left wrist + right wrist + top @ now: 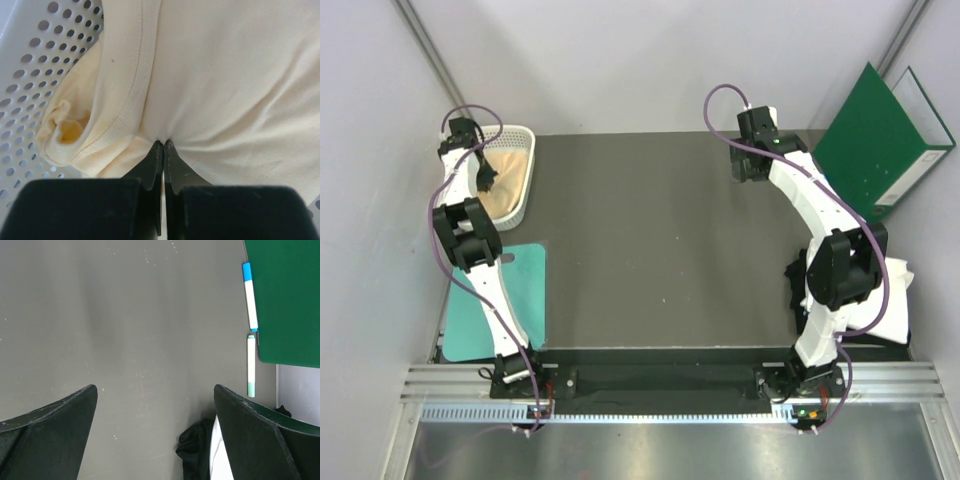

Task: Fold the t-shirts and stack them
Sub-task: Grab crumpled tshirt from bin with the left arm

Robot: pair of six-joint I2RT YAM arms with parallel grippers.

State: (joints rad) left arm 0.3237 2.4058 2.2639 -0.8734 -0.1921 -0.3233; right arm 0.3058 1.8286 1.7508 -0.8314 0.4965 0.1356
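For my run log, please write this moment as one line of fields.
step: picking shirt | left end effector: shut on pale yellow t-shirt in white basket | right end effector: open, empty, over table

3 t-shirts are counted: 1 yellow t-shirt (pixel 225 75), 1 white t-shirt (pixel 902 310), 1 dark t-shirt (pixel 192 455). Also noted: 1 basket (pixel 531 165), 1 green folder (pixel 880 140), 2 markers, i.e. blue-capped marker (pixel 249 295) and green-capped marker (pixel 250 365). 2 arms are seen, left arm (pixel 470 240) and right arm (pixel 815 200), w/ 2 grippers: left gripper (pixel 163 145), right gripper (pixel 155 405).

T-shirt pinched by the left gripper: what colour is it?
The t-shirt is plain pale peach-yellow; it shows best in the left wrist view.
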